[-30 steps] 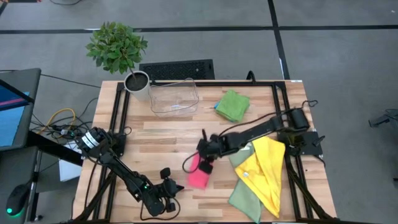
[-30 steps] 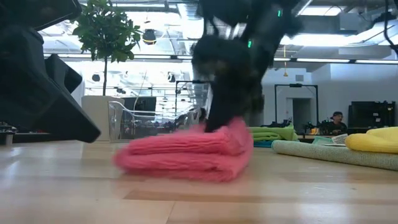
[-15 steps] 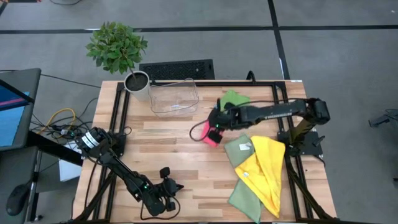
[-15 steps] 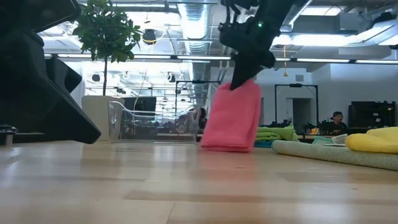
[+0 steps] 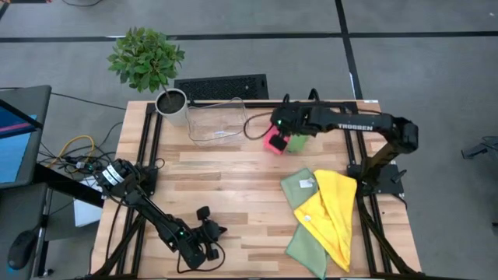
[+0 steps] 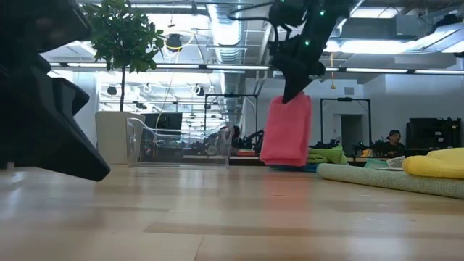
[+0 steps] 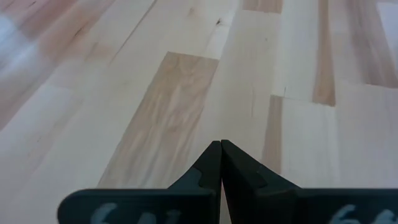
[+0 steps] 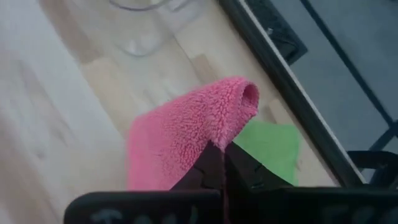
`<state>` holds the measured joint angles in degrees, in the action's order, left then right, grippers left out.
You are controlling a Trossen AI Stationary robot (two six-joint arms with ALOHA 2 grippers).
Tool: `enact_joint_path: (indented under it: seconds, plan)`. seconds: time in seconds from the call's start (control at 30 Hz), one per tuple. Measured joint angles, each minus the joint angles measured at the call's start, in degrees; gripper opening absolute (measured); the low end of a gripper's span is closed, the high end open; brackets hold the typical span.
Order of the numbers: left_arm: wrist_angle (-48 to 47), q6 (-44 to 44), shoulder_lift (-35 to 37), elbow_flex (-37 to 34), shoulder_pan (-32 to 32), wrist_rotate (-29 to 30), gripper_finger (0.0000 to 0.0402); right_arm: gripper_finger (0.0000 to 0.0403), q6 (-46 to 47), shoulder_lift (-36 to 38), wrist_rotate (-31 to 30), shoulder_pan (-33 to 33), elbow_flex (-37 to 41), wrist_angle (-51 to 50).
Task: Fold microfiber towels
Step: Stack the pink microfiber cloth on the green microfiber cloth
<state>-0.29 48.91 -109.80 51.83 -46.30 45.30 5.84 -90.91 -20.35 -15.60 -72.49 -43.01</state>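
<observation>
A folded pink towel [image 5: 272, 141] hangs from my right gripper [image 5: 280, 129], which is shut on it at the far side of the table, right of the clear bin. In the low view the pink towel [image 6: 287, 132] hangs under the gripper [image 6: 293, 93]. A folded bright green towel [image 5: 300, 143] lies just beyond it, partly hidden by the arm. A yellow towel [image 5: 331, 211] lies spread over a sage green towel [image 5: 299, 189] at the right. My left gripper [image 5: 208, 229] is shut over bare wood near the front left, holding nothing [image 7: 221, 145]. My right gripper pinches the folded pink towel at its upper edge [image 8: 212, 138] between its two fingers, several layers together. The fingers slant down from the table's right side. The towel hangs below them with a fold [image 8: 247, 94] standing up beside the fingers. I cannot tell whether its lower end [image 6: 284, 162] touches anything.
A clear plastic bin [image 5: 218, 121] stands at the far middle, with a potted plant [image 5: 171, 103] to its left. A black frame rail [image 5: 233, 102] runs along the table's far edge. Bare wood [image 5: 226, 179] lies across the middle.
My right gripper has risen and swung from the table's middle toward the far edge with the pink towel. The towel, lying flat and folded a second ago, has been lifted off the wood and now hangs beside the green towel.
</observation>
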Motion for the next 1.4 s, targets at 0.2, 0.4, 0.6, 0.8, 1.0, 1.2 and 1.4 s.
enact_joint_path:
  seconds: [0.2,0.4,0.6,0.8,1.0,1.2,1.4]
  plan:
    - [-0.8,1.4,0.0,0.0,0.0,0.0,0.0000,0.0016,-4.4,-0.2,5.5,-7.3,0.0,-0.1]
    - [-1.4,1.4,0.0,0.0,0.0,0.0,0.0000,0.0016,-9.0,-0.2,7.2,-14.5,0.0,-0.3]
    - [-1.8,1.4,0.0,0.0,0.9,0.0,0.0000,0.0016,-12.4,-0.2,13.1,-21.3,1.4,1.8]
    - [-1.8,1.4,0.0,0.0,1.9,0.0,0.0000,0.0016,-14.2,-0.3,16.0,-26.4,5.8,2.6]
    - [-1.8,1.2,0.0,0.0,2.7,0.0,0.0000,0.0030,-15.4,-0.3,17.1,-28.4,10.1,8.3]
    - [-1.8,1.2,0.0,0.0,3.5,-0.8,0.0000,0.0032,-16.3,-0.3,17.6,-28.4,12.0,12.8]
    - [-1.8,1.2,0.0,0.0,3.7,-1.4,0.0000,0.0081,-16.4,-0.3,17.0,-28.3,12.0,13.6]
